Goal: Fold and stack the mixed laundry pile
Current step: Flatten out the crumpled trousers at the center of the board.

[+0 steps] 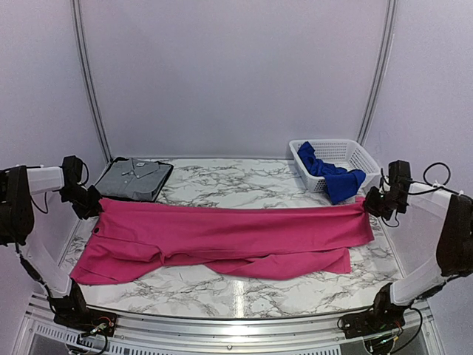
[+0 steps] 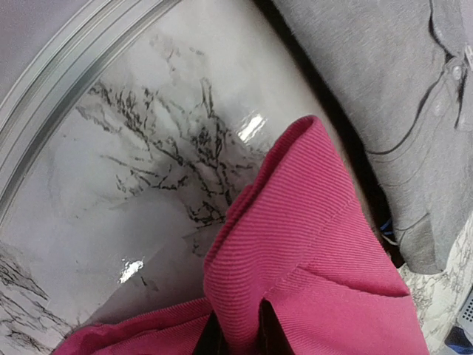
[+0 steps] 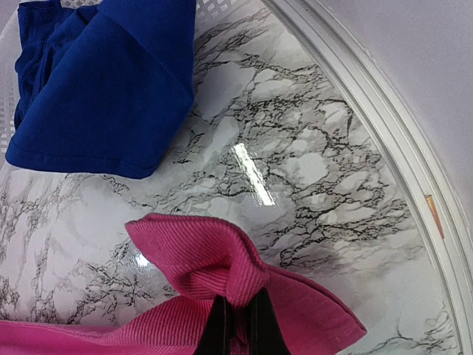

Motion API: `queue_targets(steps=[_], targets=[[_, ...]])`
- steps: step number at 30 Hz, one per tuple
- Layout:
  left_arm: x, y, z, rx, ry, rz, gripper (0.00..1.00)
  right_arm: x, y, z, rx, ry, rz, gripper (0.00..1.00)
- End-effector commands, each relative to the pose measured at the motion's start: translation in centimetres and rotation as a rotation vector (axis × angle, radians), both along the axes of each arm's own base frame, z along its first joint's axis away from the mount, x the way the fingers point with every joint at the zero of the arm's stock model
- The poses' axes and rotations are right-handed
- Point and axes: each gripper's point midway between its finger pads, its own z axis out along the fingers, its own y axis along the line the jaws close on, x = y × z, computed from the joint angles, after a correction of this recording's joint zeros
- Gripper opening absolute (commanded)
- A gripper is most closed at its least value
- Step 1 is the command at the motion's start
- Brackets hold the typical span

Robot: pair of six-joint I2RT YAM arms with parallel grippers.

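Observation:
The large magenta-pink garment (image 1: 222, 237) is stretched across the table almost from side to side, its lower part folded and lying on the marble. My left gripper (image 1: 92, 201) is shut on its left upper corner (image 2: 295, 244), and a pinched fold of ribbed cloth rises between the dark fingers (image 2: 272, 329). At the far right my right gripper (image 1: 372, 201) is shut on the other upper corner (image 3: 214, 262), bunched cloth between its fingers (image 3: 262, 325). The royal blue garment (image 1: 332, 176) hangs half out of the white basket, seen close in the right wrist view (image 3: 103, 81).
A white mesh basket (image 1: 347, 152) stands at the back right. At the back left a folded grey polo shirt (image 1: 133, 177) lies on a dark tray; the left wrist view also shows the shirt (image 2: 399, 111). Metal rails (image 3: 384, 133) edge the marble table.

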Motion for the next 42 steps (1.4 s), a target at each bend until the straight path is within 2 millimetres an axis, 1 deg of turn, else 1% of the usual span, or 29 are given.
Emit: queue_targets(steps=[1, 2, 3, 4, 5, 6, 7, 8, 10, 11, 12, 13, 15, 19, 20, 21, 22, 23, 26, 28, 29, 31, 33, 36, 38, 39, 40, 41, 42], targets=[[3.4, 4.9, 3.4, 0.165, -0.132, 0.108, 0.00, 4.2, -4.4, 3.0, -0.091, -0.150, -0.131, 0.00], [3.8, 4.9, 3.3, 0.163, -0.148, 0.105, 0.00, 4.6, -4.2, 2.4, -0.078, -0.146, -0.113, 0.00], [4.3, 4.9, 3.3, 0.160, -0.169, 0.102, 0.00, 4.9, -4.0, 2.0, -0.066, -0.131, -0.097, 0.12], [4.7, 4.9, 3.2, 0.158, -0.179, 0.102, 0.02, 5.0, -3.8, 1.9, -0.058, -0.119, -0.086, 0.32], [5.2, 5.0, 3.4, 0.162, -0.192, 0.096, 0.12, 5.0, -3.6, 2.0, -0.052, -0.113, -0.073, 0.51], [5.4, 5.0, 3.7, 0.167, -0.200, 0.090, 0.23, 4.9, -3.4, 2.4, -0.049, -0.115, -0.058, 0.63], [5.5, 5.0, 4.1, 0.170, -0.212, 0.085, 0.32, 4.8, -3.0, 3.1, -0.049, -0.127, -0.035, 0.69], [5.4, 5.0, 4.8, 0.176, -0.229, 0.078, 0.40, 4.5, -2.4, 3.9, -0.041, -0.142, -0.003, 0.70], [4.4, 4.6, 5.7, 0.193, -0.233, 0.060, 0.51, 3.7, -0.7, 4.9, -0.016, -0.155, 0.070, 0.71], [3.7, 4.1, 6.5, 0.200, -0.238, 0.043, 0.55, 3.1, 0.6, 5.1, 0.003, -0.153, 0.111, 0.71], [3.1, 3.4, 6.7, 0.205, -0.230, 0.017, 0.56, 2.4, 1.7, 5.2, 0.012, -0.146, 0.146, 0.71], [2.3, 2.5, 6.5, 0.213, -0.207, -0.018, 0.57, 1.7, 3.2, 5.1, 0.023, -0.140, 0.184, 0.71], [0.6, 0.7, 5.7, 0.226, -0.155, -0.088, 0.57, 0.4, 7.0, 4.6, 0.072, -0.135, 0.283, 0.69], [-2.2, -3.6, 3.4, 0.179, -0.073, -0.200, 0.56, -2.8, 14.7, 2.2, 0.199, -0.070, 0.456, 0.65], [-2.7, -4.5, 2.8, 0.173, -0.057, -0.224, 0.56, -3.3, 15.4, 1.4, 0.206, -0.048, 0.468, 0.65], [-3.2, -5.2, 2.3, 0.173, -0.039, -0.239, 0.56, -3.8, 16.5, 0.7, 0.214, -0.031, 0.495, 0.65], [-3.5, -5.7, 1.7, 0.174, -0.022, -0.251, 0.56, -4.2, 17.1, -0.2, 0.225, -0.010, 0.506, 0.65], [-3.9, -6.5, 1.0, 0.168, -0.002, -0.265, 0.55, -4.5, 17.4, -1.1, 0.238, 0.011, 0.509, 0.65], [-4.2, -6.8, -1.2, 0.154, 0.068, -0.260, 0.54, -4.8, 17.0, -4.8, 0.224, 0.090, 0.497, 0.65], [-4.1, -6.6, -2.7, 0.163, 0.115, -0.265, 0.52, -4.1, 16.7, -6.5, 0.205, 0.127, 0.495, 0.65], [-3.7, -6.2, -3.3, 0.189, 0.135, -0.265, 0.51, -3.6, 16.6, -7.1, 0.201, 0.140, 0.495, 0.65], [-2.8, -5.9, -4.0, 0.204, 0.155, -0.269, 0.51, -2.4, 16.5, -7.9, 0.192, 0.155, 0.497, 0.65], [-1.5, -5.9, -4.3, 0.211, 0.159, -0.275, 0.49, -1.1, 16.1, -9.0, 0.171, 0.183, 0.493, 0.65], [1.3, -5.7, -4.0, 0.230, 0.137, -0.269, 0.48, 1.1, 15.1, -10.0, 0.147, 0.207, 0.484, 0.65], [3.2, -5.2, -4.1, 0.236, 0.131, -0.258, 0.48, 2.9, 14.2, -9.8, 0.148, 0.192, 0.470, 0.64], [4.3, -4.9, -3.9, 0.229, 0.118, -0.248, 0.48, 3.7, 13.7, -9.3, 0.149, 0.182, 0.469, 0.64], [5.2, -4.8, -3.3, 0.214, 0.099, -0.239, 0.49, 4.6, 13.5, -8.4, 0.152, 0.165, 0.478, 0.64], [6.0, -5.2, -2.4, 0.192, 0.073, -0.243, 0.50, 5.1, 13.3, -7.4, 0.149, 0.148, 0.493, 0.64], [6.5, -4.4, -1.3, 0.177, 0.047, -0.224, 0.52, 5.5, 13.4, -6.0, 0.141, 0.126, 0.509, 0.64]])
